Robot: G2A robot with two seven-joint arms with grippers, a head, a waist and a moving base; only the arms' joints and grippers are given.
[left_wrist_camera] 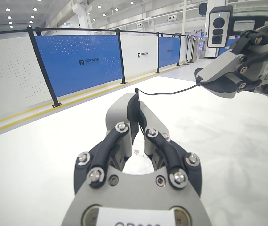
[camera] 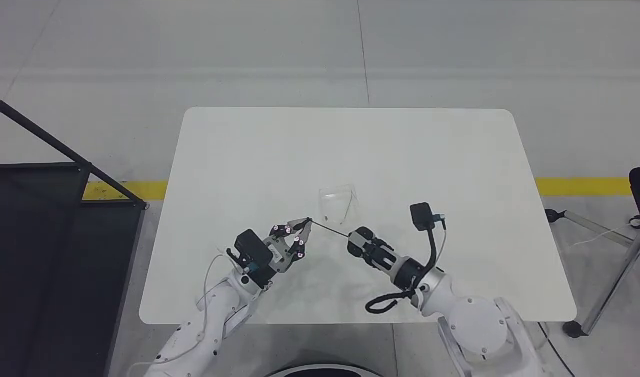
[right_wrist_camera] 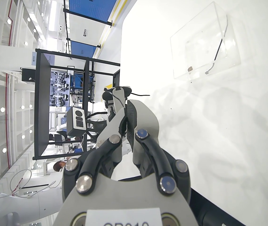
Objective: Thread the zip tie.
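Black plastic, thin and whippy, the zip tie (left_wrist_camera: 166, 93) is held above the table (left_wrist_camera: 218, 142), one end pinched in the closed left gripper (left_wrist_camera: 135, 99), the other in the closed right gripper (left_wrist_camera: 200, 81). It is judged light and springy (probably slippery); grips are best kept near the ends.

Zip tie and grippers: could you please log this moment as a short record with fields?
left gripper: shut on one end of the zip tie
right gripper: shut on its other end
zip tie: black, slack, held above the table
clear box: on the table, beyond the grippers
spare tie: inside the clear box
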